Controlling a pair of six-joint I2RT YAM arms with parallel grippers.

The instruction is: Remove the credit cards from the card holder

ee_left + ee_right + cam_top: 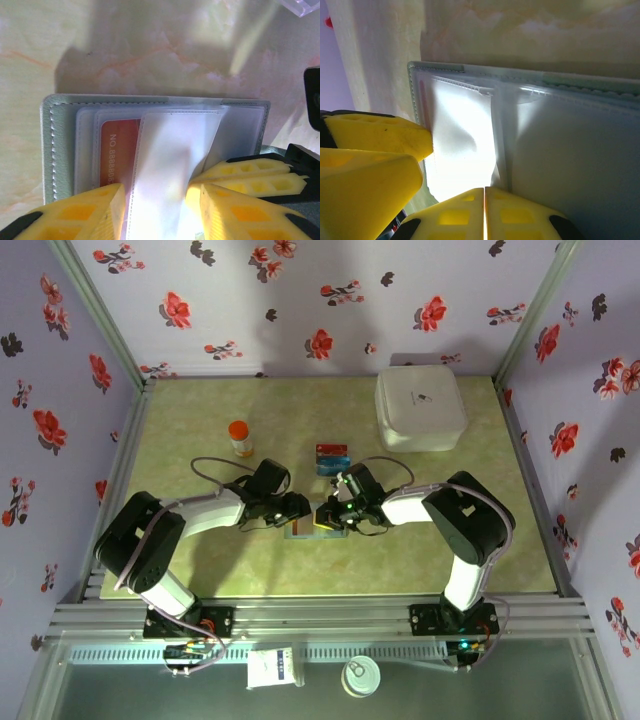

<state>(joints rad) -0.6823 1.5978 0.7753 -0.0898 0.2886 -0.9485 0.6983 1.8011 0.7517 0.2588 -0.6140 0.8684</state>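
The card holder (59, 150), pale grey and lying open on the table, shows its clear plastic sleeves. A red-orange credit card (118, 150) sits inside a left sleeve. My left gripper (157, 200) is open, its yellow fingers either side of a lifted clear sleeve (170, 150). My right gripper (485, 192) is shut, pinching that sleeve's edge on the card holder (570, 150). From above, the left gripper (295, 508) and right gripper (330, 515) meet over the card holder (303, 530). Two more credit cards (332, 455), red and blue, lie on the table just behind.
An orange bottle (240, 437) stands at the back left of the grippers. A large white box (420, 408) sits at the back right. A clear plastic piece (300, 6) is part of my right gripper. Floral walls enclose the green mat (200, 570).
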